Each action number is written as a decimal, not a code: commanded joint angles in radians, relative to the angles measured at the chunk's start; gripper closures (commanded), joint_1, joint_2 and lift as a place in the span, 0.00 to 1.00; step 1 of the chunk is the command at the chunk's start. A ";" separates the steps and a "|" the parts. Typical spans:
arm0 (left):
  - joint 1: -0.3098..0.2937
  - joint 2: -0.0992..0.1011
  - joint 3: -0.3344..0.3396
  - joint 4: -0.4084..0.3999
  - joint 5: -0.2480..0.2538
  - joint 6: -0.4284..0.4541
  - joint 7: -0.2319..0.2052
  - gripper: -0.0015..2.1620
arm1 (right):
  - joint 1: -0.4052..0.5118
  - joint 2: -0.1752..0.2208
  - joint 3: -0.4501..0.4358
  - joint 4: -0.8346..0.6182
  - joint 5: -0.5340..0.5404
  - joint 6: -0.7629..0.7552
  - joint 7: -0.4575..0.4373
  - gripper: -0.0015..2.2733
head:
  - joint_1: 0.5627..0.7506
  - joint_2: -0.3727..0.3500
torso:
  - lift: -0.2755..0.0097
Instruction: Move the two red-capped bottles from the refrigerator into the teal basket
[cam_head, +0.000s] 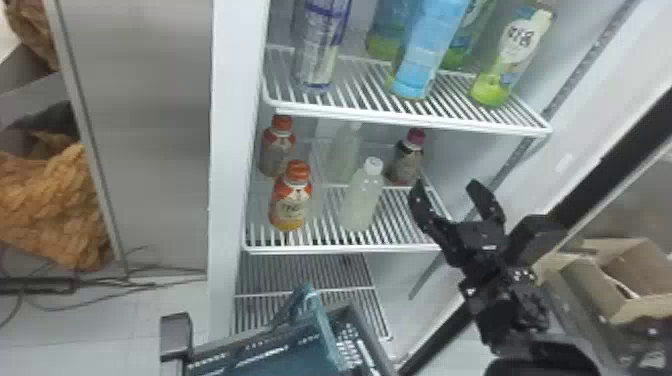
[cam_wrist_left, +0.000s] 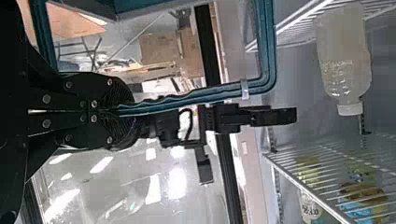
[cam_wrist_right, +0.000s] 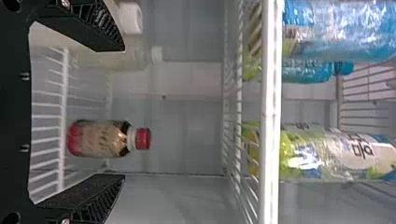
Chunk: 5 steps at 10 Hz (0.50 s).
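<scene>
Handle (cam_wrist_left: 210, 95), wavy teal plastic, between ridged left fingers (cam_wrist_left: 122, 94)

in the head view, a gap opens at ten o'clock from the right gripper (cam_head: 446, 184) to the dark-labelled bottle (cam_head: 406, 162), under the upper shelf (cam_head: 410, 119) (its front rail limits headroom). obstacles: front clear bottle (cam_head: 361, 202) at nine, fridge wall (cam_head: 472, 156) at one, raised basket handle (cam_head: 326, 327) at seven.
</scene>
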 joint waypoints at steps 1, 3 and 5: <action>-0.002 0.000 -0.004 0.000 0.000 0.004 0.000 0.52 | -0.060 -0.007 0.002 0.081 0.008 -0.034 -0.006 0.02 | 0.70 0.03 | 0.17; -0.007 0.000 -0.008 0.000 0.000 0.004 0.000 0.52 | -0.136 -0.015 0.020 0.186 0.010 -0.051 -0.013 0.02 | 0.70 0.03 | 0.17; -0.007 0.000 -0.008 0.000 0.004 0.004 0.000 0.52 | -0.197 -0.027 0.050 0.255 0.014 -0.051 -0.018 0.02 | 0.70 0.03 | 0.17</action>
